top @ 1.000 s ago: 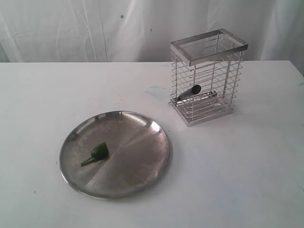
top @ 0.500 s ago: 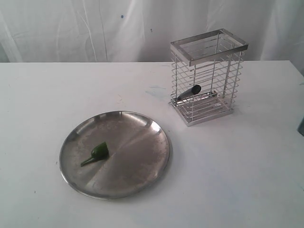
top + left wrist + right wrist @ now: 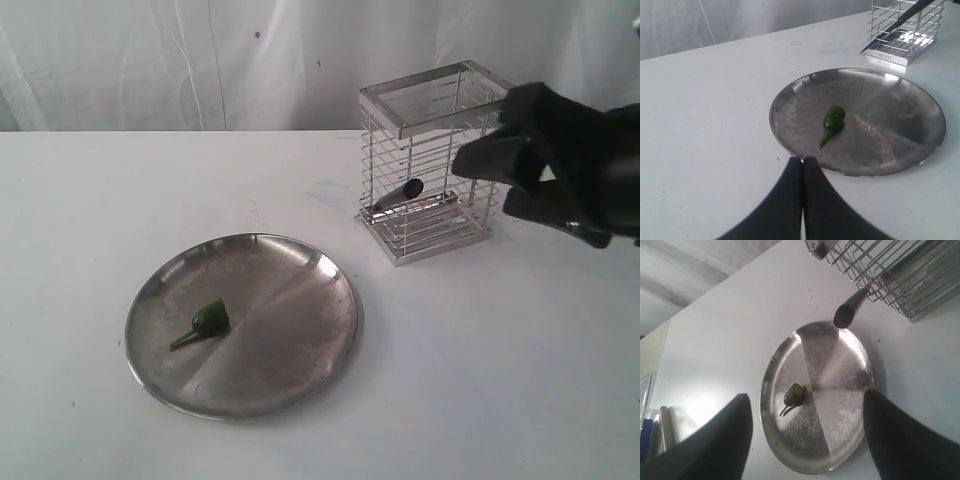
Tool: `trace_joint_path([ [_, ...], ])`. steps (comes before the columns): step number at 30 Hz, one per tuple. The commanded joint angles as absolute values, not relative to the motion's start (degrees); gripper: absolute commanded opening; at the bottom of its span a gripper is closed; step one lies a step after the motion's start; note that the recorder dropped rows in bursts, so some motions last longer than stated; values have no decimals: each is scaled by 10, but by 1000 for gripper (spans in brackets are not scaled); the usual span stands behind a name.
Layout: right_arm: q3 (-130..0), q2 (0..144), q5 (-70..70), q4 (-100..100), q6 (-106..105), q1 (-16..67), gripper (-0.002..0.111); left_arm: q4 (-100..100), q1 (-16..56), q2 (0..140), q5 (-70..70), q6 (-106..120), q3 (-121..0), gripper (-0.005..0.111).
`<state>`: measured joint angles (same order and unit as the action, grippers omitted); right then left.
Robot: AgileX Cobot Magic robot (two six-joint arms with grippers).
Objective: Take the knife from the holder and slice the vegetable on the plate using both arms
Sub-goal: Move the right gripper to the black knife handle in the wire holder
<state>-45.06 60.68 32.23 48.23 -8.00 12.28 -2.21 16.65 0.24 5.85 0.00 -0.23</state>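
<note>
The steel plate (image 3: 290,300) lies on the white table, and the green vegetable (image 3: 207,320) rests on its left part. Behind and to the right stands the wire holder (image 3: 435,130). The knife leans inside it, and its black handle (image 3: 405,189) pokes out through the wires. My right gripper (image 3: 488,185) hovers open at the holder's right side, touching nothing. In the right wrist view its gripper (image 3: 807,400) is spread wide above the plate (image 3: 840,365) and vegetable (image 3: 793,395), with the knife handle (image 3: 847,312) beyond. My left gripper (image 3: 802,161) is shut and empty, just short of the plate's rim (image 3: 790,145).
A white curtain hangs behind the table. The table's far edge runs just behind the holder (image 3: 905,35). The right wrist view shows a pale cylinder and something blue (image 3: 662,430) off beside the table.
My right arm has come in from the right edge of the exterior view and now sits beside the holder. Plate, vegetable, knife and holder have not moved.
</note>
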Motion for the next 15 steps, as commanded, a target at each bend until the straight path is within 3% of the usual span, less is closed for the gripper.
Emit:
trace_joint_path([
  [1, -503, 700, 319, 499, -76, 119, 60, -29, 167, 0, 57, 0, 0, 0],
  [15, -587, 865, 283, 501, -75, 156, 58, -29, 167, 0, 57, 0, 0, 0],
])
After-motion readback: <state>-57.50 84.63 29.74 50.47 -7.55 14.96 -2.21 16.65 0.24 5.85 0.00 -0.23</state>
